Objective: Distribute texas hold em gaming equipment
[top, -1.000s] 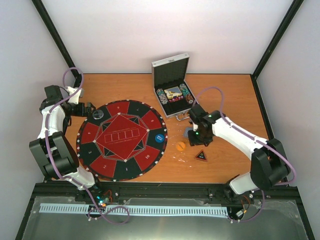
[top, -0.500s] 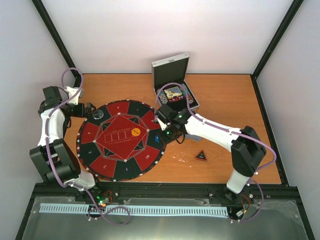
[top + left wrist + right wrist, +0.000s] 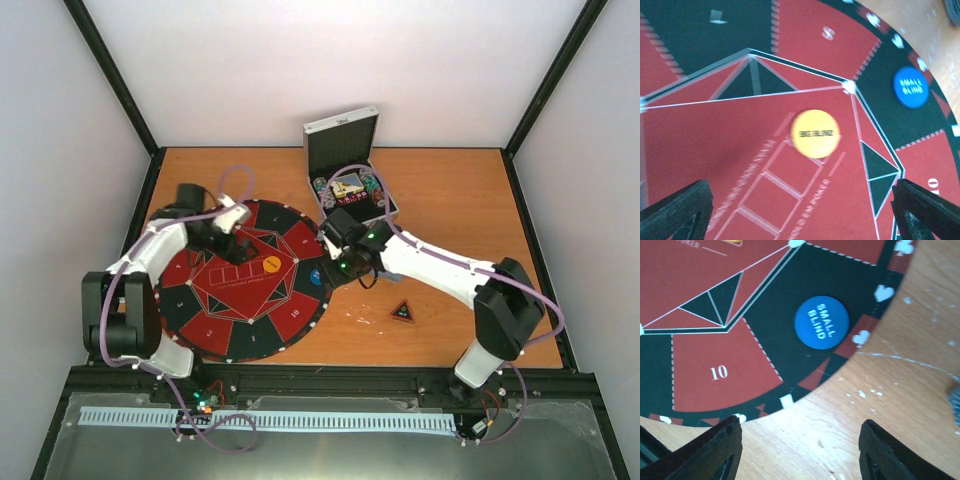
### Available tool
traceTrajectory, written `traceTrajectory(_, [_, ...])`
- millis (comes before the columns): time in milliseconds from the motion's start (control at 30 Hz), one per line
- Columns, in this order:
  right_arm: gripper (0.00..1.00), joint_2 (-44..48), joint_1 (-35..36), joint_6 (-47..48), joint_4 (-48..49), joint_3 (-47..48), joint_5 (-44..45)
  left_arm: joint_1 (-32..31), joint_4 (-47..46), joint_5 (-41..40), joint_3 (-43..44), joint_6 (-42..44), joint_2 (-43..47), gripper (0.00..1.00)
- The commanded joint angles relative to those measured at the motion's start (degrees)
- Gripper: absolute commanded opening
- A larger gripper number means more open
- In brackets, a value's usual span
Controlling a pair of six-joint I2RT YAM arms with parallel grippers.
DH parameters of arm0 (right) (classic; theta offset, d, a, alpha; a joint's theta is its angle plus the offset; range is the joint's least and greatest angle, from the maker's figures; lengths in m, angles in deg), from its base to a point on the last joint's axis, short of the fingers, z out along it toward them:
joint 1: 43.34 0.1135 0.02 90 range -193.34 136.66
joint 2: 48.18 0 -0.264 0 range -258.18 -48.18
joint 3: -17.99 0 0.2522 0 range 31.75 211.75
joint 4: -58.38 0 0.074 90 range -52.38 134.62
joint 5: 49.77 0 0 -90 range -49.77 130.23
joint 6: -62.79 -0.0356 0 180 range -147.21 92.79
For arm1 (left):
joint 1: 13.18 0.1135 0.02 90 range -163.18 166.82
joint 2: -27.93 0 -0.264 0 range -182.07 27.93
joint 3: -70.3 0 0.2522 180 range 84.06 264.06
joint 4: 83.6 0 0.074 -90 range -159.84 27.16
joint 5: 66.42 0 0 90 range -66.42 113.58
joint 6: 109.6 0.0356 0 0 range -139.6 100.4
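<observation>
The yellow "BIG BLIND" disc (image 3: 271, 265) (image 3: 815, 133) lies near the middle of the round red-and-black mat (image 3: 240, 335). The blue "SMALL BLIND" disc (image 3: 316, 277) (image 3: 821, 322) (image 3: 910, 87) rests on the mat's right rim. On the bare wood to the right lies the black-red triangle marker (image 3: 402, 312). Poker chips (image 3: 322, 190) and cards (image 3: 348, 187) sit in the open case. My left gripper (image 3: 232, 240) (image 3: 800, 215) hovers open over the mat, just short of the yellow disc. Beside the blue disc, my right gripper (image 3: 338, 268) (image 3: 800, 450) stands open and empty over the mat's edge.
The silver case (image 3: 340, 135) stands open at the back of the table, its lid upright, just behind the right arm's wrist. Black frame posts and white walls enclose the wooden table (image 3: 460, 200).
The yellow disc went from the wood right of the mat to the mat's centre. My left arm swung from the table's left edge over the mat. My right gripper moved left and opened wider.
</observation>
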Motion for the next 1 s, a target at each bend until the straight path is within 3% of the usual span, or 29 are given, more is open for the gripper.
traceTrajectory(0, [0.67, 5.6, -3.3, -2.1, 0.9, -2.8, 3.8, -8.3, -5.3, -6.7, -1.0, 2.8, -3.2, 1.0])
traceTrajectory(233, [0.72, 12.2, -7.0, -3.3, 0.8, -7.8, 6.3, -16.4, -10.5, -14.7, 1.7, 2.6, -11.3, 0.98])
traceTrajectory(367, [0.72, 12.8, -7.6, -3.4, 0.5, -9.2, 7.1, -20.1, -11.7, -17.7, 1.3, 2.6, -14.6, 0.9])
traceTrajectory(567, [0.73, 12.5, -7.7, -2.9, 0.5, -9.5, 7.1, -20.9, -15.6, -20.3, 0.7, 1.3, -17.4, 0.8])
traceTrajectory(700, [0.73, 11.7, -7.8, -2.5, 0.2, -9.1, 7.4, -21.8, -15.2, -19.2, 0.9, 0.7, -18.7, 0.68])
traceTrajectory(967, [0.73, 11.3, -7.9, -2.1, -0.4, -8.6, 7.5, -22.6, -14.2, -18.8, -2.7, 2.6, -17.7, 0.56])
